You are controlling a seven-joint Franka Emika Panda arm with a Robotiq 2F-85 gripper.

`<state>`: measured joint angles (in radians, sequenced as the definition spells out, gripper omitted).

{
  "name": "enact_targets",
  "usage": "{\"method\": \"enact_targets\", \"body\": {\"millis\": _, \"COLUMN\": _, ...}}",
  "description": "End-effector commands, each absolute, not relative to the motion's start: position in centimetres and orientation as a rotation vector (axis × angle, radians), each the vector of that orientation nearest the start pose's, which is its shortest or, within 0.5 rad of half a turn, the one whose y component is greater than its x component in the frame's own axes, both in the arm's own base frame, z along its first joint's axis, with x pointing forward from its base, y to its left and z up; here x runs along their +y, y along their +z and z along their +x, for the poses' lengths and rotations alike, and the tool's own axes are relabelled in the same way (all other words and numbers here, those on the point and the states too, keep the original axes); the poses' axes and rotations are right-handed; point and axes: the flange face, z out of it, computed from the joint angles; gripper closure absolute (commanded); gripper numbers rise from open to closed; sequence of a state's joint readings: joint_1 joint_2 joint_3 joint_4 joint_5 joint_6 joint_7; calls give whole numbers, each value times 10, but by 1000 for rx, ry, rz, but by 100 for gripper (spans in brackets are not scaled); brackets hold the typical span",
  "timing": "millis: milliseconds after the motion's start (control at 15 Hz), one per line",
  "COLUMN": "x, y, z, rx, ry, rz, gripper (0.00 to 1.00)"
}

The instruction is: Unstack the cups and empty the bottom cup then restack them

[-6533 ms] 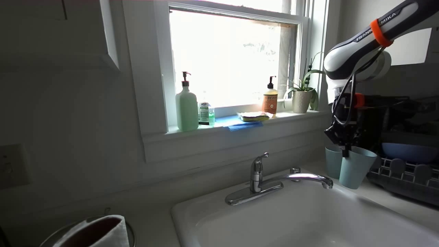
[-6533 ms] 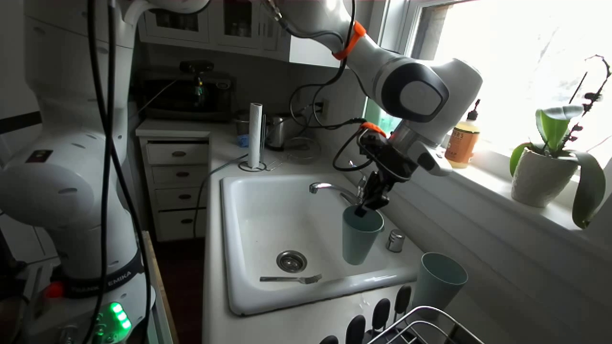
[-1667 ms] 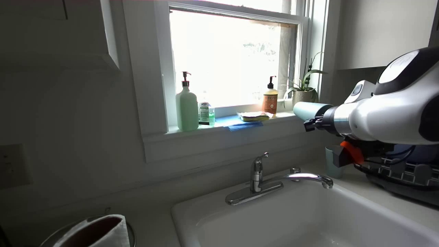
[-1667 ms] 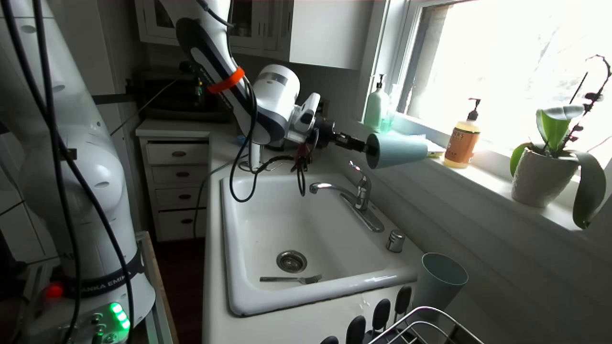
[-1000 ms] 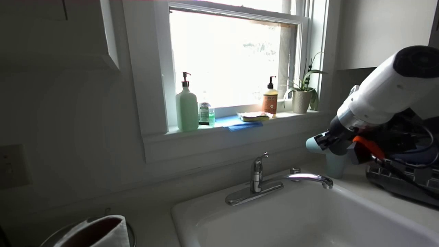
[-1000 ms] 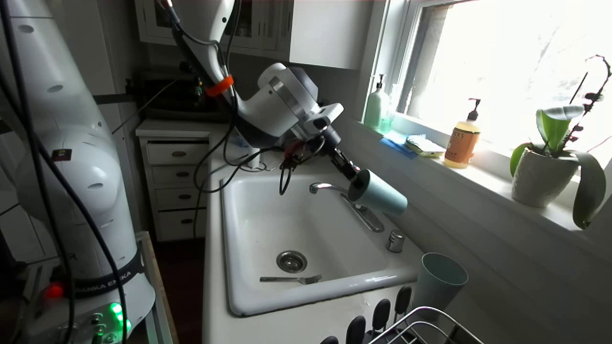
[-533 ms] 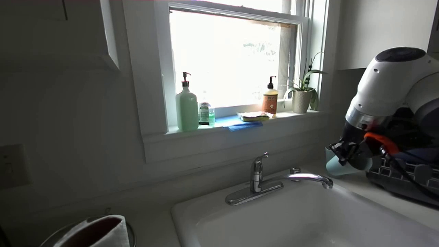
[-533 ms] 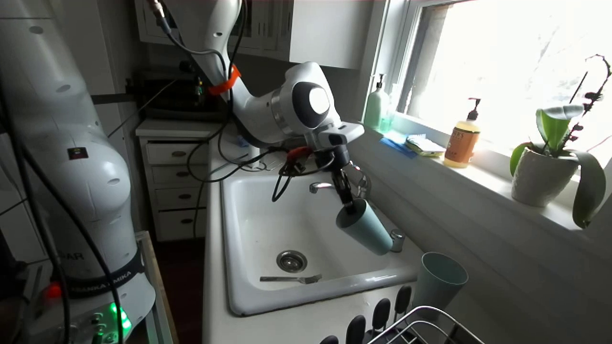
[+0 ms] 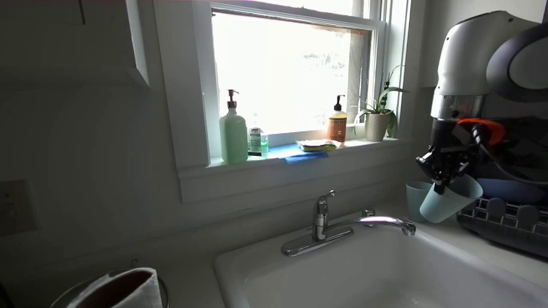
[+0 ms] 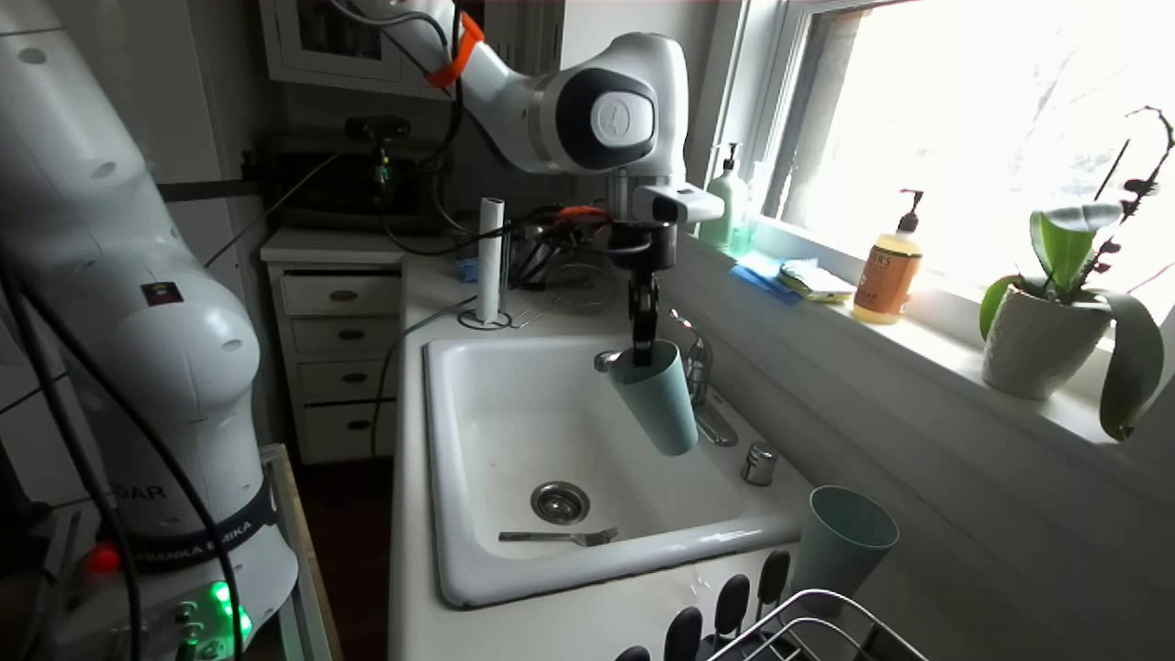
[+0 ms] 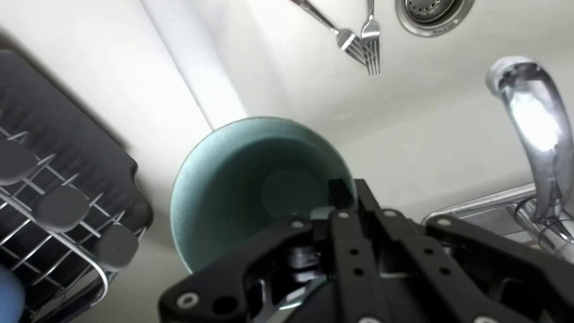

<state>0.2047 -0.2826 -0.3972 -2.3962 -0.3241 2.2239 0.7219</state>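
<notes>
The wall [image 10: 918, 459] carries a wide, glaring window [image 9: 282, 72], and the white robot arm [image 10: 597, 119] reaches across beside it, its wrist pointing straight down. Below runs the worktop [image 10: 551, 624], with the white sink [image 10: 633, 562] let into it. At one end of the sink sits a dark dish rack [image 9: 501, 233], a rounded blue dish [image 9: 513, 191] showing in it. Up on the sill [image 10: 950, 347] a potted plant [image 10: 1042, 340] stands toward the rack's end and a tall green pump bottle [image 9: 233, 137] toward the opposite one.

The chrome faucet [image 9: 320, 220] reaches out over the sink. Between it and the rack, up in the air, is the hand [image 11: 355, 193], its fingers drawn together as far as a cup's side allows: in the wrist view I see one finger inside the mouth of a pale blue cup [image 10: 656, 404] and one outside, pinching the rim. That cup hangs tilted, its base toward the wall, its round floor visible down inside. Whether it is wholly over the sink or partly over the edge, I cannot tell. Its twin, the second cup [image 10: 835, 551], stands upright on the worktop between the rack and the wall, mouth up, apart from the first.

Smaller again: an amber soap bottle [image 10: 886, 280] on the sill, and near it a yellow-green pad [image 9: 316, 146] on a blue cloth [image 9: 306, 158]. Down in the sink two forks [image 11: 346, 38] lie with tines crossed, near the round drain [image 10: 560, 503].
</notes>
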Motion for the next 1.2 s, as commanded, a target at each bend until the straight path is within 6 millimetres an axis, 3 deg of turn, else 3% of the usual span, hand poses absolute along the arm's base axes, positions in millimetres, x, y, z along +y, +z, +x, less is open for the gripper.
{"method": "enact_targets", "body": {"millis": 0, "x": -127, "y": 461, "z": 467, "rx": 1206, "ry": -131, "rz": -3016, "gripper": 99}}
{"method": "enact_targets", "body": {"millis": 467, "x": -218, "y": 492, "z": 489, "rx": 1319, "ry": -134, "rz": -2989, "gripper": 99}}
{"method": "enact_targets", "body": {"millis": 600, "x": -242, "y": 491, "z": 498, "rx": 1348, "ry": -90, "rz": -2961, "gripper": 99}}
{"method": "enact_targets", "body": {"millis": 667, "x": -224, "y": 488, "z": 481, "rx": 1347, "ry": -148, "rz": -2987, "gripper": 95}}
{"method": "enact_targets", "body": {"millis": 1133, "x": -264, "y": 486, "z": 502, "rx": 1400, "ry": -95, "rz": -2916, "gripper": 99}}
